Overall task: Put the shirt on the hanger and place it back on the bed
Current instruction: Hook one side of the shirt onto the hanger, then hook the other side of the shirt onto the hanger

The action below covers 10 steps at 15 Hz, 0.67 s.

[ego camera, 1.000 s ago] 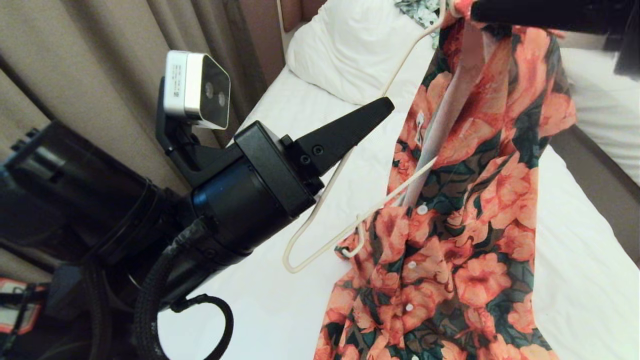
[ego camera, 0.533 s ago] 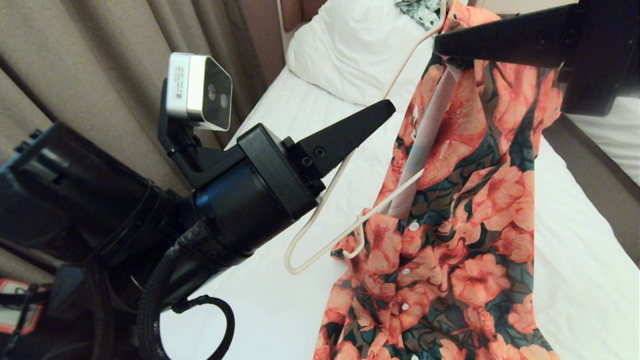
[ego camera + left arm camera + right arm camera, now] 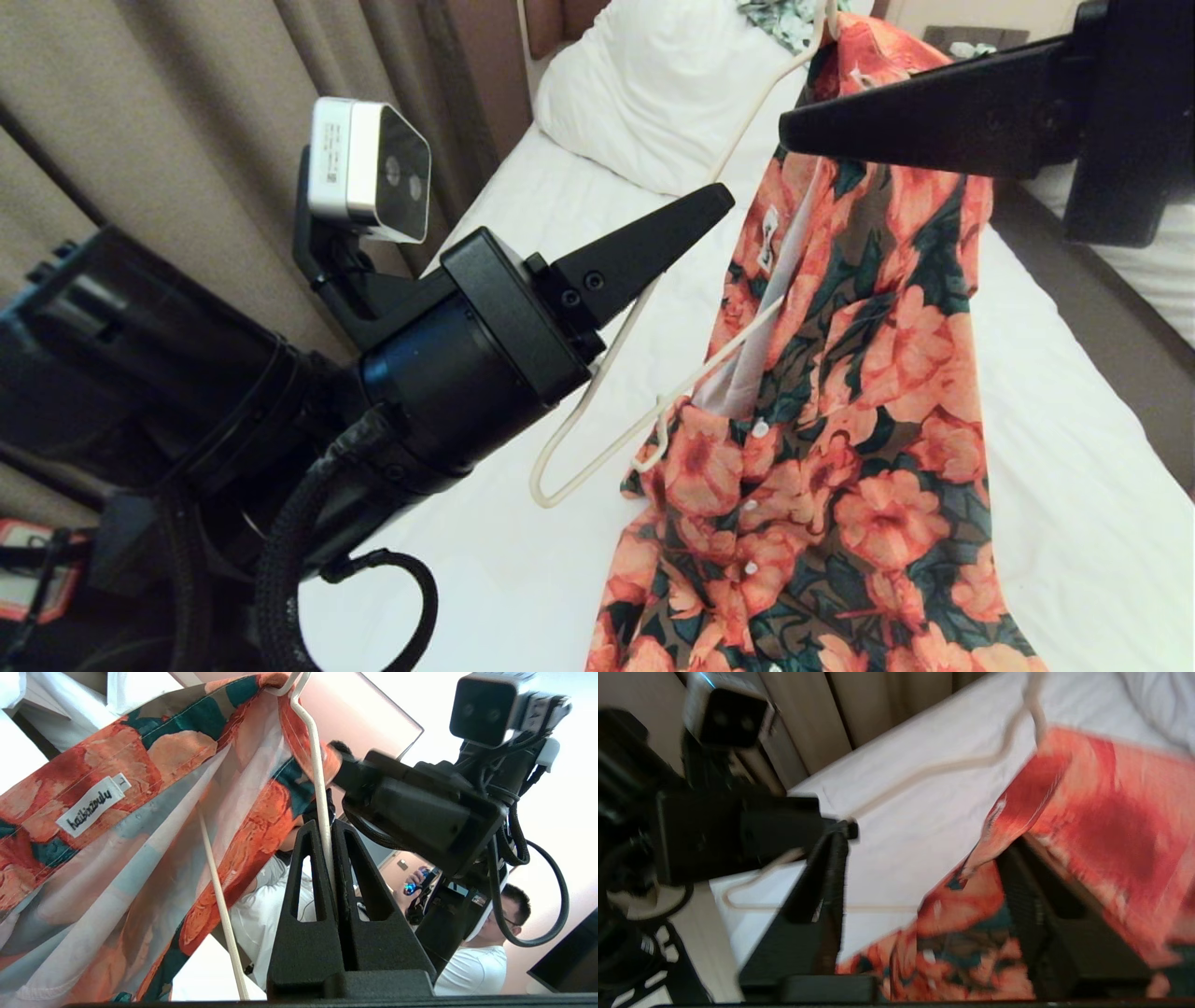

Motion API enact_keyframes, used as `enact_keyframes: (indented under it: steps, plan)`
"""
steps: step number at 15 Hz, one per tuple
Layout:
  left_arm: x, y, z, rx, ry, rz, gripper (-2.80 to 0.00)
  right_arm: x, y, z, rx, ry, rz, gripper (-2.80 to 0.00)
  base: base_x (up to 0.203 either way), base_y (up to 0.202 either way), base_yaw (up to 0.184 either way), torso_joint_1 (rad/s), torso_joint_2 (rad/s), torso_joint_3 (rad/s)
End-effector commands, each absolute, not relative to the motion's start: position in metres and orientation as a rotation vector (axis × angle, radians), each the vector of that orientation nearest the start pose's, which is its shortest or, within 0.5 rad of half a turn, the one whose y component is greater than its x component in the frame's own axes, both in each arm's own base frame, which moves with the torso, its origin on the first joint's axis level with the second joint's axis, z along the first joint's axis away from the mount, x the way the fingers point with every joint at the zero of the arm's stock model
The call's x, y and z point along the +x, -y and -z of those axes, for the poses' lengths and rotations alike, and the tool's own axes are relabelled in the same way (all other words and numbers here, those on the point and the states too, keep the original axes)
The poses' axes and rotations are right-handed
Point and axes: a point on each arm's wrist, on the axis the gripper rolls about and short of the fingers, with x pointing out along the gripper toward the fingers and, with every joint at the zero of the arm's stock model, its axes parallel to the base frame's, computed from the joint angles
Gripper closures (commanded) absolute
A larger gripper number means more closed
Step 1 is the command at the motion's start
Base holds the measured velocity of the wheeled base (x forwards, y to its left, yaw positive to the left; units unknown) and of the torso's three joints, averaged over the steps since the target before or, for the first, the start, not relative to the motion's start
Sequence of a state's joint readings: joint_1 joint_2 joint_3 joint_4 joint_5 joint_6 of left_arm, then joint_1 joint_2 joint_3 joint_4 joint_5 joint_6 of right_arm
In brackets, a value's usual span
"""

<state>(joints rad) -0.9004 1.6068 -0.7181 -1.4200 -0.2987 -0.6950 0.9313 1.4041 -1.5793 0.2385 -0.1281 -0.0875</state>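
1. head view: the left gripper reaches in from the left above the bed, its fingers pressed together on one wire of the hanger. the hanger hangs tilted, its lower corner loop just over the sheet. the shirt drapes from the top right down past the bottom edge, one shoulder on the hanger, the hem end lying on the sheet. the right gripper comes in from the upper right, one finger tip at the shirt's upper part. bare sheet lies open between the left gripper and the shirt, and along the shirt's right side to the bed edge. a pillow sits at the head, curtains close along the left side.
2. left wrist view: the left gripper pinches the hanger wire; the shirt collar with its label hangs just beside. a person sits beyond.
3. right wrist view: the right gripper stands wide, one finger under the shirt cloth, the other clear over white sheet; nothing is clamped.
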Motion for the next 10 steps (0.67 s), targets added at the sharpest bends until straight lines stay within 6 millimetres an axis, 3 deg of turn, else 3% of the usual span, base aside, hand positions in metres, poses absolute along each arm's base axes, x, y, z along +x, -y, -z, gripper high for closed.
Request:
enact_keyframes:
  steps: [1,7,8,10]
  plan:
    - [0.160,0.213,-0.265,-0.767,0.120,1.325,0.00,0.122,-0.159,-0.398,-0.106,-0.094,-0.798,-2.80,0.000,0.000,0.000,0.000,0.00,0.000]
    - [0.160,0.212,-0.265,-0.767,0.123,1.326,0.00,0.108,-0.137,-0.394,-0.155,-0.325,-0.777,-2.80,0.000,0.000,0.000,0.000,0.00,0.000]
    - [0.160,0.212,-0.265,-0.767,0.121,1.325,0.00,0.106,-0.135,-0.391,-0.176,-0.356,-0.774,0.00,0.000,0.000,0.000,0.000,0.00,0.000]
    - [0.160,0.212,-0.265,-0.767,0.122,1.325,0.00,0.106,-0.134,-0.393,-0.172,-0.351,-0.771,0.00,0.000,0.000,0.000,0.000,0.00,0.000]
